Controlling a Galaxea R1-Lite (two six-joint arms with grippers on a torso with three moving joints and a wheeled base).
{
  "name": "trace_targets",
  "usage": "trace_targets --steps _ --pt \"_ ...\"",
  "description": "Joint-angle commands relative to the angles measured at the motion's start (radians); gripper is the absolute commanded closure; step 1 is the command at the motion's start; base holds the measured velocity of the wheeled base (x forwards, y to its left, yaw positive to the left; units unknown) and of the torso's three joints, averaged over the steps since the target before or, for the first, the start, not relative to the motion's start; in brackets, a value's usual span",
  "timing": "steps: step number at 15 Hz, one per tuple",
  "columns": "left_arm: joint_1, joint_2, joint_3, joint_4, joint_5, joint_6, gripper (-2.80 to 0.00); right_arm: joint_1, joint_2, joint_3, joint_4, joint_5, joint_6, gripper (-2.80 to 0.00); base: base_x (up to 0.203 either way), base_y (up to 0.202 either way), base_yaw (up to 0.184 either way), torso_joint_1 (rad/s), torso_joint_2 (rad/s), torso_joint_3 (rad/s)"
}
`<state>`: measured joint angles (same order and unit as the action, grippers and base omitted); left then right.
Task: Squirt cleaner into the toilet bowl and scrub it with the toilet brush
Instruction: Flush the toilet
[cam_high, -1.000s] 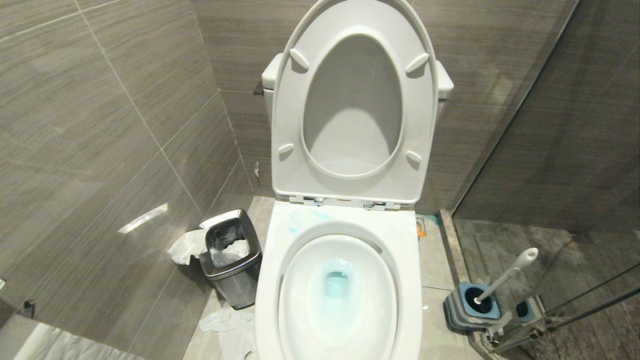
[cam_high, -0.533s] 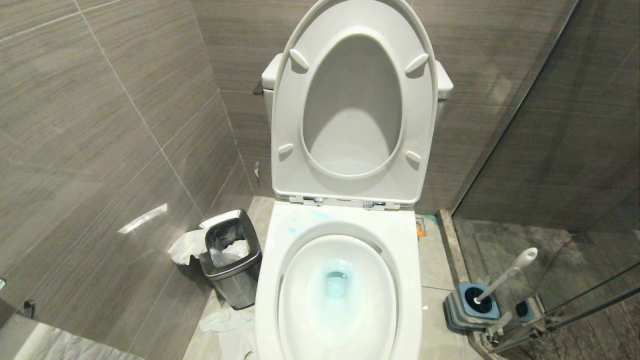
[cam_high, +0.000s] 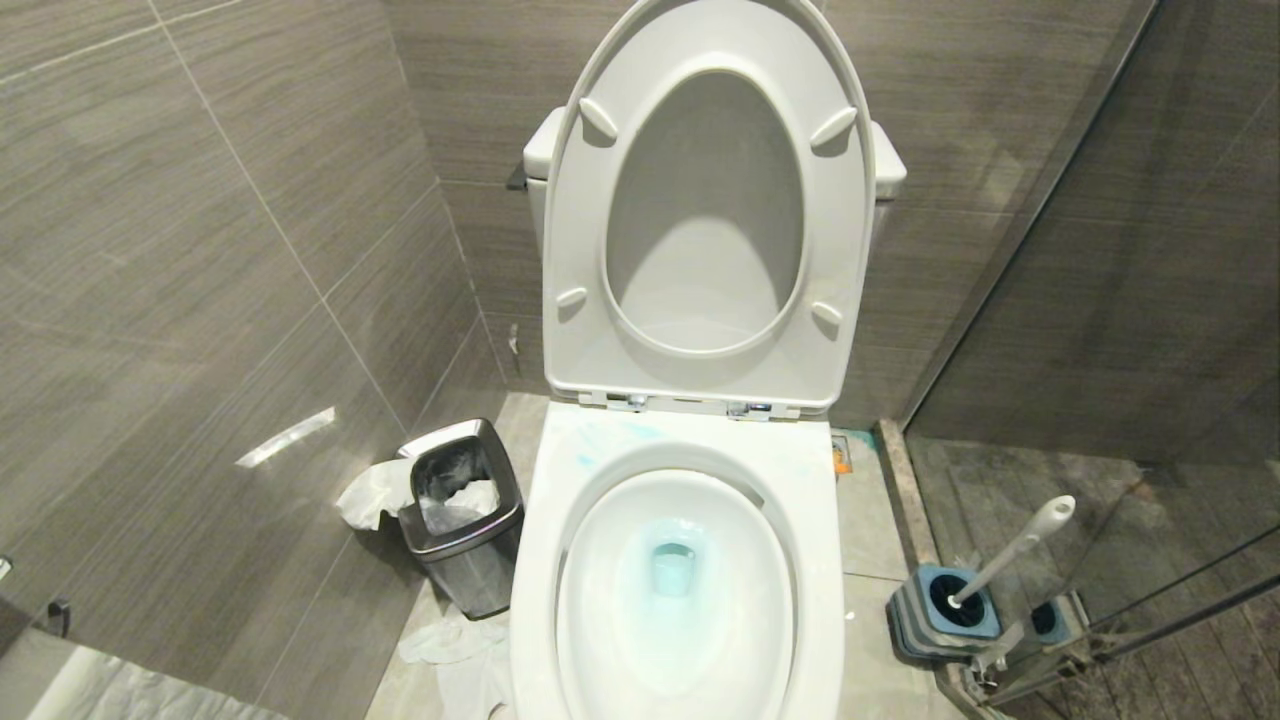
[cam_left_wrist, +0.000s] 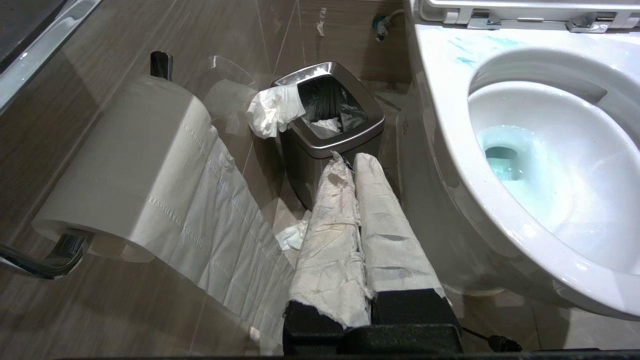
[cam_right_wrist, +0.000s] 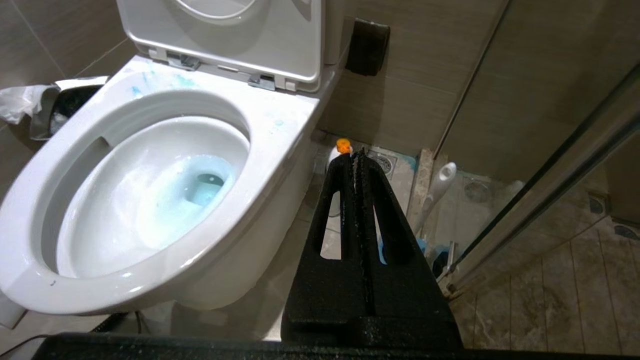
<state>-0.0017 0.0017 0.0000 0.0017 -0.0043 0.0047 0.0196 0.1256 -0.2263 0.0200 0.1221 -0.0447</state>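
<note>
A: Toilet bowl (cam_high: 675, 600): near rim cut off by the frame edge. Brush head?

B: Toilet brush (cam_high: 1010, 550): head hidden inside its holder (cam_high: 935, 615). Cleaner bottle: cannot be identified.

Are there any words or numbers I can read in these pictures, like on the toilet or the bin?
No words or numbers can be read anywhere.
toilet bowl: plain white, only blue cleaner smears on the rim.
waste bin: bare steel, no label.
toilet brush and its blue holder: no writing visible.
Small orange thing on the floor behind the toilet: too small to tell if it has print.
</note>
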Motion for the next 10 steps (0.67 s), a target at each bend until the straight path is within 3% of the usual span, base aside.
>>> trace_targets --steps 1,5,10 --pt "0.000 0.000 0.000 0.000 0.000 0.000 0.00 -0.007 -0.115 0.072 0.004 0.000 -0.003 0.00 0.000 0.000 0.000 0.000 0.00 0.000" --pt "0.000 0.000 0.000 0.000 0.000 0.000 0.00 -0.009 -0.126 0.152 -0.002 -0.013 -0.009 0.00 0.000 0.000 0.000 0.000 0.00 0.000" --pt "0.000 0.000 0.000 0.000 0.000 0.000 0.00 -0.009 -0.126 0.226 -0.028 -0.090 -0.035 0.00 0.000 0.000 0.000 0.000 0.00 0.000"
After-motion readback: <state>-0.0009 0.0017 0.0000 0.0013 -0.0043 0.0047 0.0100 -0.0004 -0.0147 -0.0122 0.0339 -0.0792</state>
